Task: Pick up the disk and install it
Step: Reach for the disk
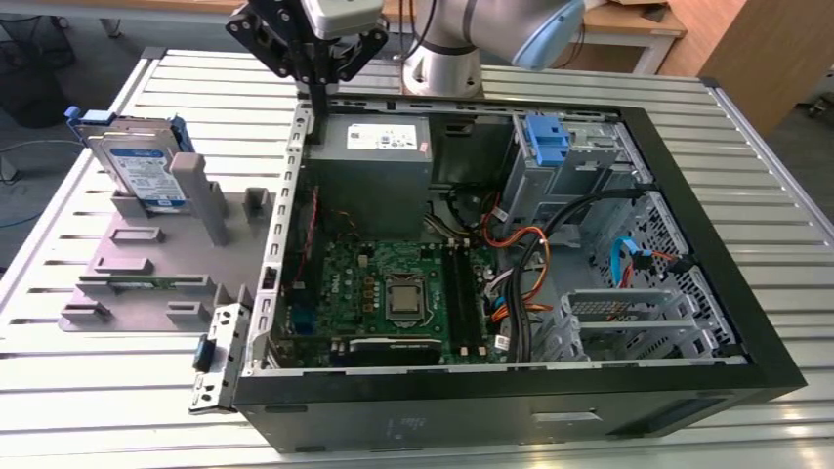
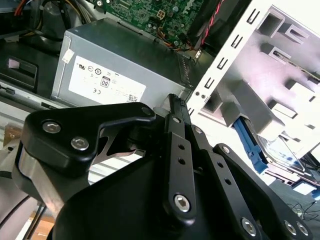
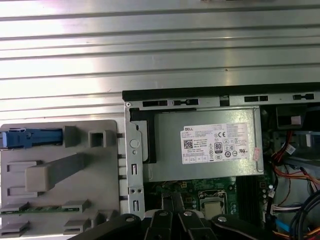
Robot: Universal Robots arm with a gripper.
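I see the flat rectangular silver-grey metal hard drive [image 1: 139, 164] standing on its edge and leaning a little. It sits in a slot at the far corner of the grey moulded holder plate [image 1: 144, 283], on the exterior view's left. Its broad face carries a white and blue label, and a blue plastic carrier frame runs along its edges. It is outside the open black computer case [image 1: 753, 293], just beside the case's wall. In the first wrist view I see the drive [image 3: 31, 138] edge-on, as a blue strip at the holder's corner.
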